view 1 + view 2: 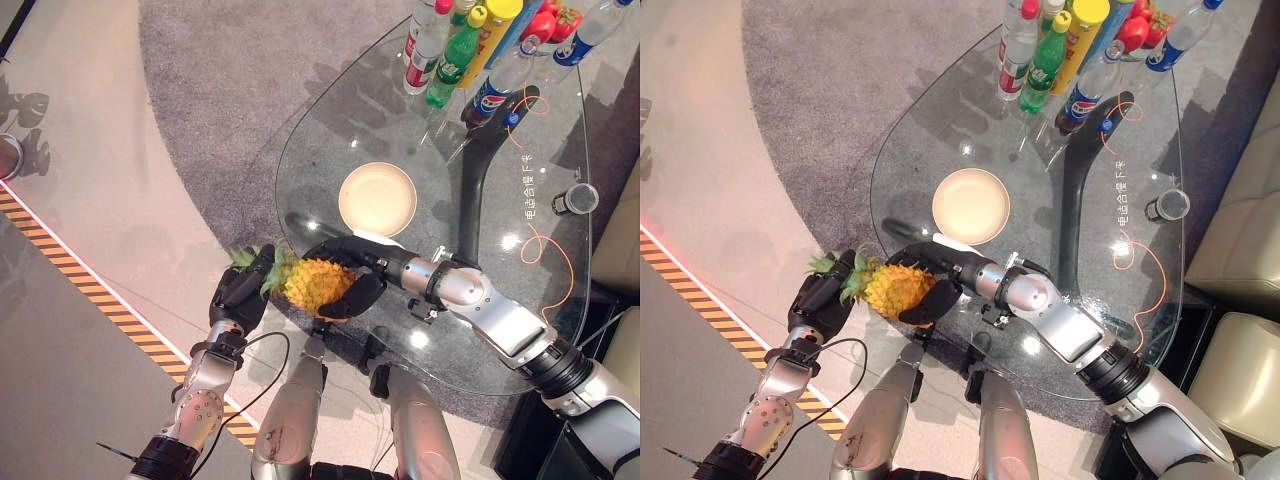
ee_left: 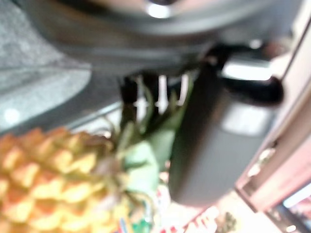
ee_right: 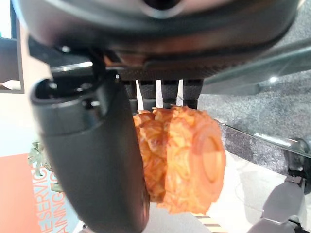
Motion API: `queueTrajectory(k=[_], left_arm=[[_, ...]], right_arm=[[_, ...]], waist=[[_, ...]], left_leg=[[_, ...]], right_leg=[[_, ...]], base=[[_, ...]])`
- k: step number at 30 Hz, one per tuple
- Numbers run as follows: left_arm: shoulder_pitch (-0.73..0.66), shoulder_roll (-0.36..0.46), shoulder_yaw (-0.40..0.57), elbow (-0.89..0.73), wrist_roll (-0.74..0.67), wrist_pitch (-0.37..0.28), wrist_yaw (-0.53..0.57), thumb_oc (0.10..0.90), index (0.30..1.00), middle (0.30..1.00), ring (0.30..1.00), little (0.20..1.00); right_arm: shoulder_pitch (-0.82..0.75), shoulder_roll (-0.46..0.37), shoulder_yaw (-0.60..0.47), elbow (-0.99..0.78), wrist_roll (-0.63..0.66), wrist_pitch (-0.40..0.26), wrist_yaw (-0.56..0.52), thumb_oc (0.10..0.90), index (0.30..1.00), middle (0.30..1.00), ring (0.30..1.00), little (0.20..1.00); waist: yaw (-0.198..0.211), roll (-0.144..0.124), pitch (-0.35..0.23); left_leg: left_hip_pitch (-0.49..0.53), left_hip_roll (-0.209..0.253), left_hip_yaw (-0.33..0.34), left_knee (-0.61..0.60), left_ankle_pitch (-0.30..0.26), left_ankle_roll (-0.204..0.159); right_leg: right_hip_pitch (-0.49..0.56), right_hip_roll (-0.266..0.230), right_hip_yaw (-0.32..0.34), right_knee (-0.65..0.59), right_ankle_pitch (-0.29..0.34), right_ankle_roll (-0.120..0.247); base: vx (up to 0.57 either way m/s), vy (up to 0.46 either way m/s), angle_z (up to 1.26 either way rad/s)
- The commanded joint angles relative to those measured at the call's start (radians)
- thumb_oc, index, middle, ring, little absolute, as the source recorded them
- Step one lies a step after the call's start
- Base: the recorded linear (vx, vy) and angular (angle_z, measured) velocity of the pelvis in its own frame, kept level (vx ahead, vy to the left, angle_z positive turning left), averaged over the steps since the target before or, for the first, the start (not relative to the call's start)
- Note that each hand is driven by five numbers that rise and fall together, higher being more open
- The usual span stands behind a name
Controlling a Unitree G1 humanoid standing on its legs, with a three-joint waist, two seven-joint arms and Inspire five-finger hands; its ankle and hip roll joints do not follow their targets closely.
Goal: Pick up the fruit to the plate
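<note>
Left eye view: my right hand (image 1: pixel 345 275) wraps pineapple (image 1: pixel 315 283) body, my left hand (image 1: pixel 243 290) pinches its leaves. Lift slow, keep level, carry to plate (image 1: pixel 377 199).

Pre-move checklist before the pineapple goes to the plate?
1. Right hand curled round the yellow-orange pineapple: ok; the right wrist view shows thumb and fingers on opposite sides of the body.
2. Left hand at the green leafy crown: ok, but whether it grips or just steadies: cannot tell.
3. Round cream plate holds nothing: ok.
4. Path from fruit to plate across the clear glass table: ok, nothing lies between them.
5. Plastic bottles at the far edge stand clear of the plate: ok.
6. Pineapple lifted off the glass: ok.
</note>
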Motion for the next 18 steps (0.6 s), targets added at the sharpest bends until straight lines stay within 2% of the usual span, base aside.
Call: queueTrajectory(k=[1, 18], left_arm=[[-0.103, -0.091, -0.137, -0.181, 0.009, 0.020, -0.099, 0.100, 0.300, 0.300, 0.300, 0.200], [-0.100, -0.103, -0.124, -0.180, -0.002, 0.000, -0.089, 0.100, 0.300, 0.300, 0.300, 0.200]], right_arm=[[-0.098, 0.211, 0.157, -0.288, 0.132, -0.202, 0.146, 0.100, 0.300, 0.300, 0.300, 0.200], [-0.084, 0.199, 0.139, -0.265, 0.098, -0.194, 0.069, 0.100, 0.300, 0.300, 0.300, 0.200]], waist=[[-0.033, -0.018, -0.026], [-0.041, -0.021, -0.026]], left_leg=[[-0.001, -0.068, 0.019, 0.144, -0.113, 0.049], [0.002, -0.070, 0.031, 0.138, -0.114, 0.056]], right_leg=[[0.079, 0.013, 0.116, -0.156, 0.098, 0.061], [0.074, 0.010, 0.125, -0.159, 0.105, 0.065]], base=[[0.00, 0.000, 0.00], [0.00, 0.000, 0.00]])
